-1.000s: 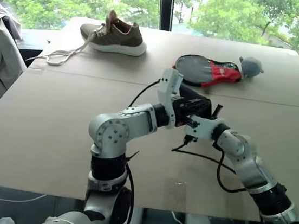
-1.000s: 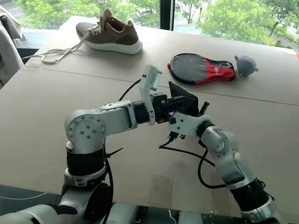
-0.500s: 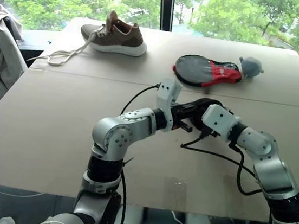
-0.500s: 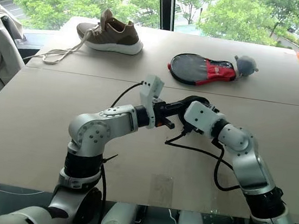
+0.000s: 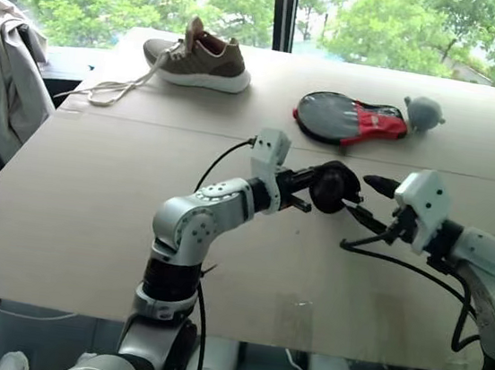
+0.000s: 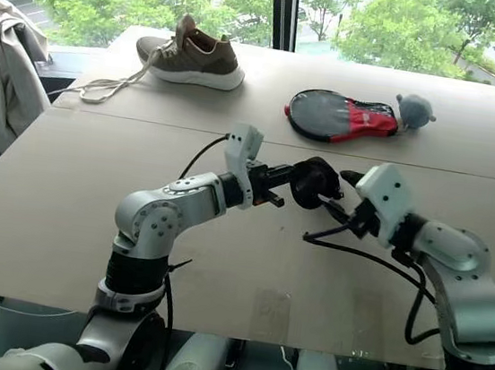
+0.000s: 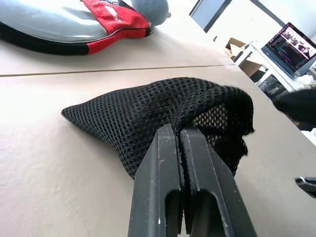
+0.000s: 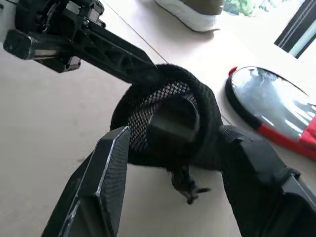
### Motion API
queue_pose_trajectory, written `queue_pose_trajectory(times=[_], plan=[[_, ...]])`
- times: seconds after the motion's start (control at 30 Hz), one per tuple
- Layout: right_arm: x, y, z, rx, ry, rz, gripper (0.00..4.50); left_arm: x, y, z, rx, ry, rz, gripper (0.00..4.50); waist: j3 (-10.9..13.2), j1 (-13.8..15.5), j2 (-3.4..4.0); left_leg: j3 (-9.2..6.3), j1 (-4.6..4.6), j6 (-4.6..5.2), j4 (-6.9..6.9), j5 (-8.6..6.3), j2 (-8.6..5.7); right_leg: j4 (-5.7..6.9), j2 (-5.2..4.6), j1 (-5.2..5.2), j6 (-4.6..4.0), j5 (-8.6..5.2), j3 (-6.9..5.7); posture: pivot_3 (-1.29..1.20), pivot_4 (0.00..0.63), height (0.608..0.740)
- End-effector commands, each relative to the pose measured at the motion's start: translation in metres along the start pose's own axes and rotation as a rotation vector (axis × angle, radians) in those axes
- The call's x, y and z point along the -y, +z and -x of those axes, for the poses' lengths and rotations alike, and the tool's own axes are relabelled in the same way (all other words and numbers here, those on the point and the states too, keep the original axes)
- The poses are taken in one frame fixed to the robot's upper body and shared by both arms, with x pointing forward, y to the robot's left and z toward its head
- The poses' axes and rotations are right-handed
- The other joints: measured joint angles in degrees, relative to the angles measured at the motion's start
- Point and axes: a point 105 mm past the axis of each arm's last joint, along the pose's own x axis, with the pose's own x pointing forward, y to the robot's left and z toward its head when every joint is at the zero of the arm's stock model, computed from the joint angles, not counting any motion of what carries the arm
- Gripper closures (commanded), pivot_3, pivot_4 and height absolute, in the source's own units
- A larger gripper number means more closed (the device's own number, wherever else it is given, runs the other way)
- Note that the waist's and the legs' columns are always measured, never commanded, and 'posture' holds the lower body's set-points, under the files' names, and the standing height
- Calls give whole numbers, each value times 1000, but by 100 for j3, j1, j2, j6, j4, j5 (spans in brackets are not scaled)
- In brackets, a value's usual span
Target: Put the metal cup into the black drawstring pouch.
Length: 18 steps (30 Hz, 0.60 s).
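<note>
Left hand [image 5: 307, 197] pinching rim of black drawstring pouch [image 5: 331, 187], holding it up just off tan surface [image 5: 82, 210], mouth facing right. Right hand [image 5: 370, 200] just beside pouch opening, fingers spread, nothing in them, not touching fabric. Further back: brown shoe [image 5: 199, 55] with laces trailing, black-and-red paddle case [image 5: 350, 122], grey plush [image 5: 423, 112] touching its end.

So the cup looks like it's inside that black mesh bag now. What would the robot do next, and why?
Probably draw the right gripper farther back from the black drawstring pouch. Its fingers stand open and empty beside the pouch's mouth, the metal cup sits inside, and the left gripper pinches the rim, so only the cord may be left to pull.
</note>
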Motion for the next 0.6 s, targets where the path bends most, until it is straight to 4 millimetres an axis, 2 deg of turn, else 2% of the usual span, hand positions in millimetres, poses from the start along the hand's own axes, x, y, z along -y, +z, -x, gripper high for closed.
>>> queue_pose_trajectory(times=[0.03, 0.1, 0.17, 0.2, 0.27, 0.37, 0.5, 0.6], plan=[[15, -14, 11, -76, -89, 61, 1658, 5, 6, 3, 35, -18, -12, 4500, 0, -2, 0, 1, 1, 0, 0, 0, 1, 0, 1, 0, -3, -2, 0, 0, 150, 740], [16, -47, 8, -218, -101, 180, 1658, 0, 7, 6, 39, -1, -13, 4500, -1, -8, -1, 6, 5, 0, 2, 0, 1, 1, 2, 3, -13, -8, 0, 0, 150, 740], [15, -62, 6, -262, -117, 198, 1658, -4, 7, 9, 42, 7, -23, 4500, -1, -17, -1, 20, 7, -1, 2, 1, 1, 1, 2, 4, -15, -10, 1, 0, 150, 740], [16, -65, 3, -240, -151, 133, 1658, -8, 3, 15, 23, 21, -85, 4500, 0, -35, 0, 22, 7, -1, 2, 1, 2, 1, 3, 3, -15, -9, 1, 0, 150, 740], [17, -68, -2, -201, -204, 48, 1658, -15, -7, 24, -23, 42, -192, 4500, -1, -102, 3, 20, 9, -3, -3, 2, 8, 7, 11, -4, -13, -6, 12, 0, 150, 740], [14, -67, -8, -168, -220, 13, 1658, -23, -25, 38, -87, 62, -291, 4500, 3, -90, 10, 16, 5, -3, -9, 1, 15, 7, 14, -11, -12, -4, 16, 0, 150, 740], [19, -69, -14, -131, -317, -133, 1658, -32, -39, 54, -111, 117, -279, 4500, 3, -75, 8, 17, 3, -2, -9, 1, 11, 1, 4, -10, -15, -6, 19, 0, 150, 740], [11, -62, -25, -86, -301, -187, 1658, -37, -42, 61, -104, 157, -281, 4500, 5, -54, 11, 11, 2, -2, -9, 1, 13, 4, 5, -11, -17, -7, 14, 0, 150, 740]])
